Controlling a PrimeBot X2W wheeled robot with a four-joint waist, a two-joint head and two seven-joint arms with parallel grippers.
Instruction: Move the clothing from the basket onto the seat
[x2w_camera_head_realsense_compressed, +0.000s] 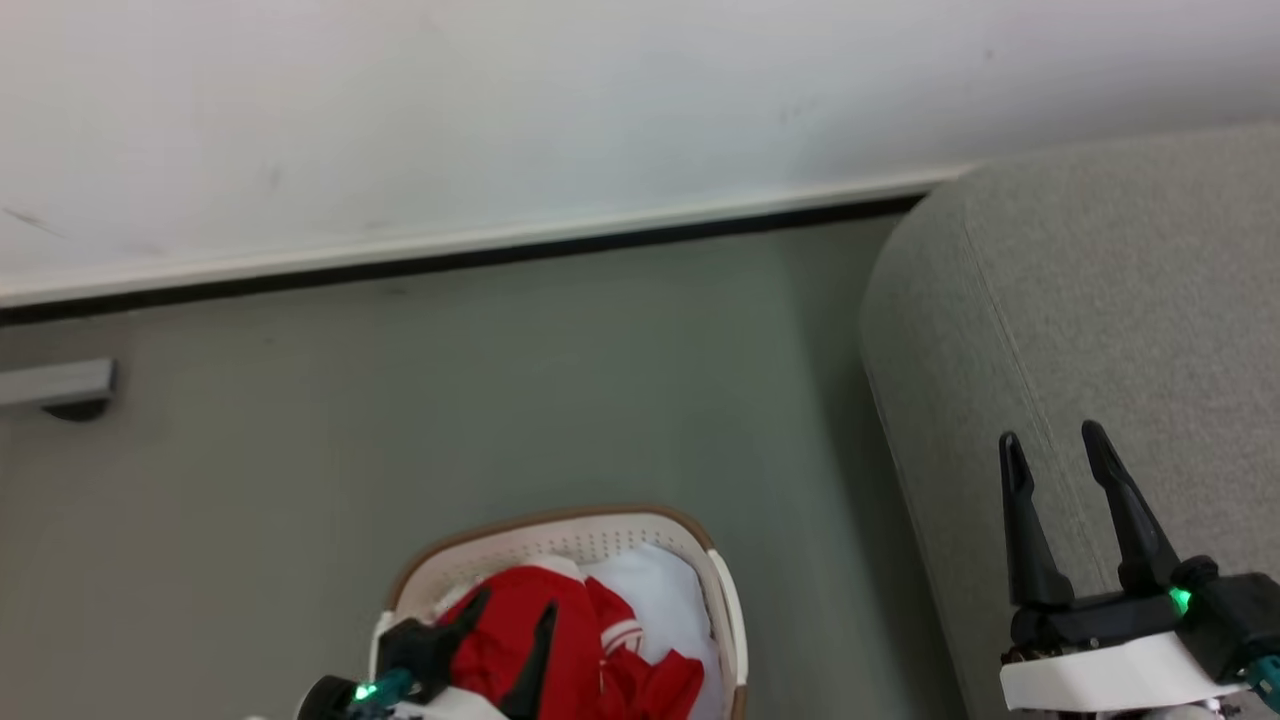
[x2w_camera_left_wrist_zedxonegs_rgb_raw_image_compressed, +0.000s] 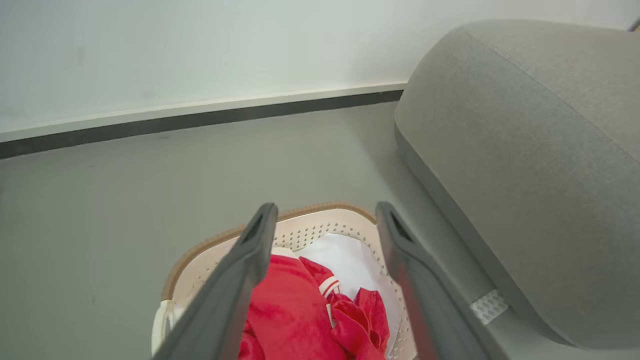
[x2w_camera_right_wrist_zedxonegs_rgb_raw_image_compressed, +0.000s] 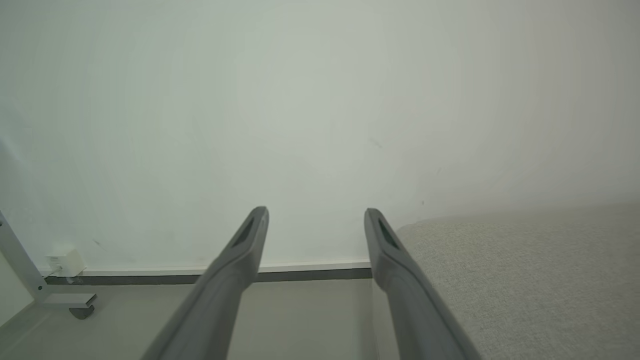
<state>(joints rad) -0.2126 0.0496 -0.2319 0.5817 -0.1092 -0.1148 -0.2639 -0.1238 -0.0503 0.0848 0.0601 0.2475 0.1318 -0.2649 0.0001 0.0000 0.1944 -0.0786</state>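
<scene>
Clothing (x2w_camera_head_realsense_compressed: 575, 640) sits in the basket (x2w_camera_head_realsense_compressed: 600, 540), low centre-left of the head view, on the floor (x2w_camera_head_realsense_compressed: 500, 380) just left of the seat (x2w_camera_head_realsense_compressed: 1100, 300). Red fabric is bunched over a white cloth (x2w_camera_head_realsense_compressed: 660, 590) at the basket's right side. Nothing is on the seat yet. Left gripper (x2w_camera_head_realsense_compressed: 515, 602) hovers over the red heap, fingers spread wide, empty. Right gripper (x2w_camera_head_realsense_compressed: 1050, 434) is also spread wide and empty, above the seat's near left edge.

Step in hand, as I judge it: left arm goes down and grasps.
- Drop the fingers straight onto the thick red fold near the middle.
- Keep off the perforated wall and brown rim.
- Pinch red only, so the white cloth is left in the basket.
- Close fully before lifting, and lift high enough that hanging fabric passes the rim.
- Then carry it right to the seat.

A shallow pinch may slip, and loose fabric may snag.

Hard to tell:
- The basket's near half is cut off at the bottom edge in the head and left wrist views.
- The gripper hides part of the garment.
- Numerals can't be made out.
- Heap depth is unknown.
- The gap between fingertips and fabric is unclear.
- The seat runs off at the right.
</scene>
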